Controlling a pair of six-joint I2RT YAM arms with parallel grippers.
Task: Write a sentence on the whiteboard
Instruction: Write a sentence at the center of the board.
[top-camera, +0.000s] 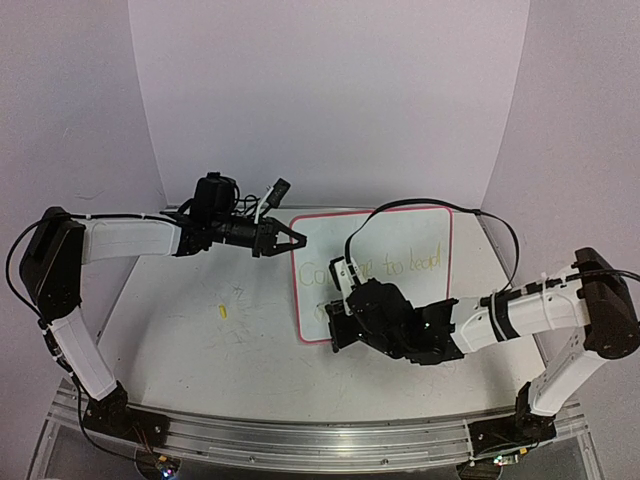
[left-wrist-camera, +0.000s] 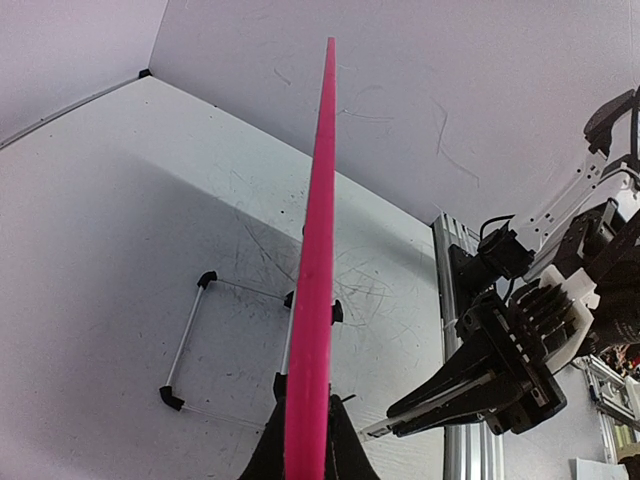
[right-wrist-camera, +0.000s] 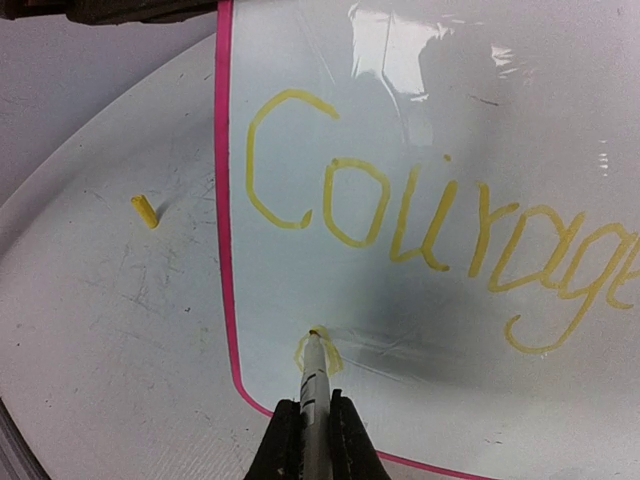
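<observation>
The whiteboard (top-camera: 400, 235) is seen on the right half of the counter (top-camera: 180, 340), between the two arms. Its pink rim (left-wrist-camera: 318, 250) is turned edge-on to the left wrist camera. The rim is gripped near the far left corner of the board by the left fingers (top-camera: 292, 240), which are closed firmly on it, one finger on each face. Beside the rim, a thin wire frame (left-wrist-camera: 190, 340) with black feet is seen on the counter; whether the board leans on it cannot be told.

The right fingers (right-wrist-camera: 315, 435) are closed on a marker (right-wrist-camera: 314, 375), which is held pointing away from the wrist. Its yellow tip is pressed to the white surface near the lower left corner of the board, just inside the rim, and a short yellow stroke is seen around it. Above the tip the sentence (right-wrist-camera: 440, 220) is written in pale yellow. The word "Courage" is read clearly, and in the top view fainter words are seen after it on the same line. A small yellow piece (right-wrist-camera: 145, 211) lies on the counter to the left of the board, apart from it.
</observation>
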